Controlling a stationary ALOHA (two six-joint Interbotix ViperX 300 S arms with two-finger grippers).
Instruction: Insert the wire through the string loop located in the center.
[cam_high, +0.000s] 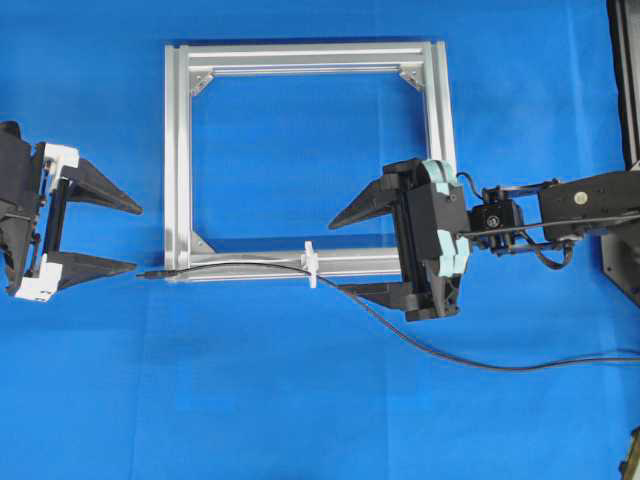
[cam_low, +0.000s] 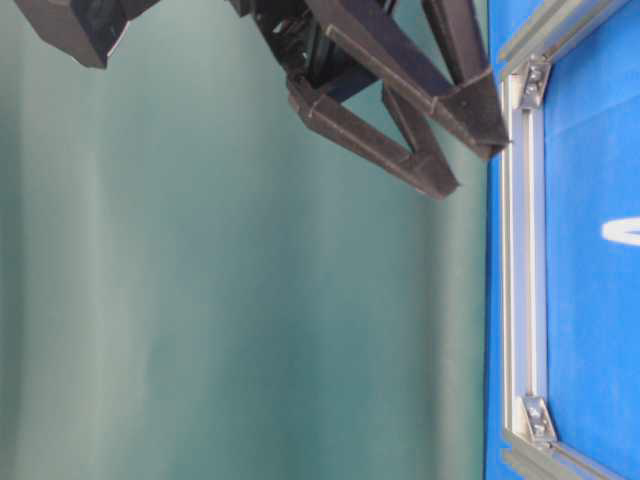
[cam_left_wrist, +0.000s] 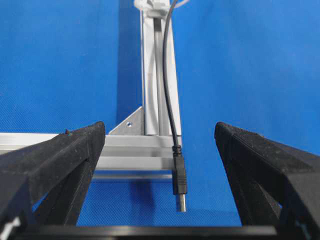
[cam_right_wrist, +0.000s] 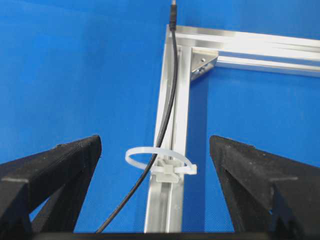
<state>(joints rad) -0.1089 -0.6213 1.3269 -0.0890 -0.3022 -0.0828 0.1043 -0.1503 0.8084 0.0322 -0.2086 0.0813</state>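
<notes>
The thin black wire (cam_high: 430, 345) comes in from the right and runs through the white string loop (cam_high: 311, 263) on the frame's near bar. Its plug tip (cam_high: 152, 272) lies past the frame's left corner. In the right wrist view the wire (cam_right_wrist: 167, 112) passes inside the loop (cam_right_wrist: 159, 159). In the left wrist view the plug (cam_left_wrist: 180, 184) points at the camera between the fingers. My left gripper (cam_high: 135, 238) is open with nothing in it, just left of the plug. My right gripper (cam_high: 345, 255) stands open and empty, straddling the bar to the right of the loop.
A silver rectangular aluminium frame (cam_high: 178, 150) with triangular corner brackets (cam_high: 410, 78) lies on the blue table. The table-level view shows black fingers (cam_low: 400, 90) above the frame's edge (cam_low: 518, 260). Dark equipment stands at the right edge (cam_high: 625, 80).
</notes>
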